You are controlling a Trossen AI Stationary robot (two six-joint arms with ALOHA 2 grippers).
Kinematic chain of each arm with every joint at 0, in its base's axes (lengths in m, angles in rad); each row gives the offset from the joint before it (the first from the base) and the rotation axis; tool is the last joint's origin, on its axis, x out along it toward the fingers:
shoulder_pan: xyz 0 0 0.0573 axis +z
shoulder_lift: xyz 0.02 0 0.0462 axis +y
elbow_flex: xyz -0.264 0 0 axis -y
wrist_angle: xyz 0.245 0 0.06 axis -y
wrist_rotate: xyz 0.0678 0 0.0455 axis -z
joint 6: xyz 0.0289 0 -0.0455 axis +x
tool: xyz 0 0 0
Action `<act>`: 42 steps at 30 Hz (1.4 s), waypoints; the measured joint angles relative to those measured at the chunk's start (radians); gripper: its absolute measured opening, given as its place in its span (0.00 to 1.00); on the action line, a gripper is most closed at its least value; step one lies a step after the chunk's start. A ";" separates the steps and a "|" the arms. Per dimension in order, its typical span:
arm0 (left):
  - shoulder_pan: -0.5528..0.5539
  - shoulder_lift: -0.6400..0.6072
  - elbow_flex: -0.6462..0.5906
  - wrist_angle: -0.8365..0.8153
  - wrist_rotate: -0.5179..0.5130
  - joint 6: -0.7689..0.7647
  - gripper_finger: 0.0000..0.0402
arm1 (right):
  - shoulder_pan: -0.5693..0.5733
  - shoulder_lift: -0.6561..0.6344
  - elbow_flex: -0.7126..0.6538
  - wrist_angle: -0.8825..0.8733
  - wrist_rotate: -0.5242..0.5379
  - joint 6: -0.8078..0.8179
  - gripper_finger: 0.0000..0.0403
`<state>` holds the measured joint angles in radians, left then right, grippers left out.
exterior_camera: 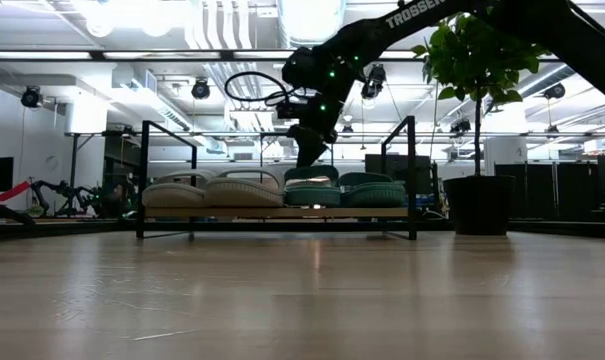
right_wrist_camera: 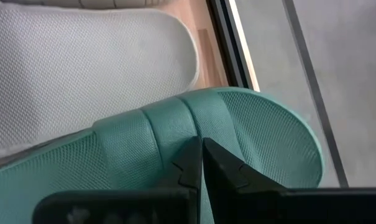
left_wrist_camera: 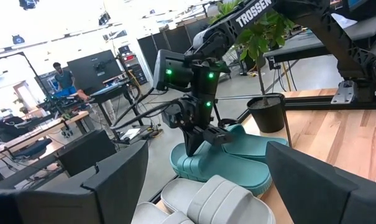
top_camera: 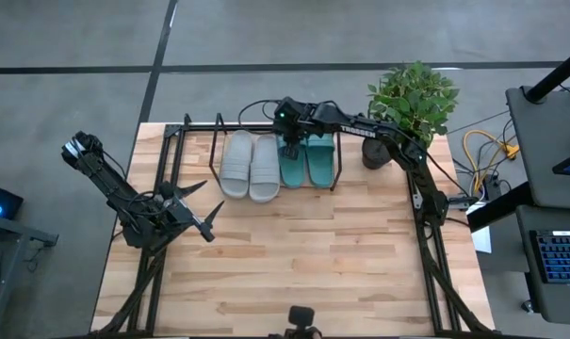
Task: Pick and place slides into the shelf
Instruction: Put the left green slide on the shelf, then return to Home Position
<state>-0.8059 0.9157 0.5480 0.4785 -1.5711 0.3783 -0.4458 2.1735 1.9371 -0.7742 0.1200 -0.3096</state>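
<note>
Hovering right over the shelf (top_camera: 333, 186), the right gripper (top_camera: 290, 149) sits with its fingers pressed shut, tips down on the strap of a teal slide (top_camera: 291, 166). From its own wrist camera the closed tips (right_wrist_camera: 202, 163) meet on the teal strap, with nothing pinched between them as far as I can see, so to my eye it's nudging or pressing the sandal rather than carrying it.

And look at that rack: all four sandals are on the board. Two grey slides (top_camera: 250, 165) lie side by side at the left, the teal one under the gripper next to them, and the second teal slide (top_camera: 321, 160) at the right end, near the potted plant (top_camera: 412, 99). Packed in touching, which is about all the width allows.

Over on the near left of the table, the left gripper (top_camera: 192, 210) waits well apart from the shelf, fingers spread wide and empty, aimed toward the rack.

My read: placing is essentially done, and this last touch is squaring up the teal sandal.
</note>
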 joint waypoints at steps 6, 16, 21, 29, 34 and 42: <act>0.000 0.000 0.000 0.000 0.000 -0.003 0.77 | 0.003 -0.009 0.036 -0.010 -0.106 0.012 0.03; 0.000 0.000 0.000 0.000 0.000 -0.004 0.77 | 0.031 -0.019 0.080 -0.072 -0.120 0.025 0.07; 0.000 0.000 0.000 0.000 0.000 -0.004 0.77 | 0.057 -0.027 0.091 -0.115 -0.123 0.060 0.07; 0.000 0.000 0.000 0.000 0.000 0.002 0.77 | 0.197 -0.095 0.037 -0.114 -0.127 0.093 0.07; 0.000 0.000 -0.002 -0.001 0.000 0.001 0.77 | 0.359 -0.172 -0.021 0.000 -0.122 0.093 0.07; 0.001 0.000 -0.036 0.000 0.000 -0.002 0.77 | 0.561 -0.395 -0.264 0.197 -0.032 0.129 0.07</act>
<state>-0.8047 0.9152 0.5115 0.4786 -1.5711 0.3760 0.1148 1.7789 1.6735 -0.5774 0.0881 -0.1811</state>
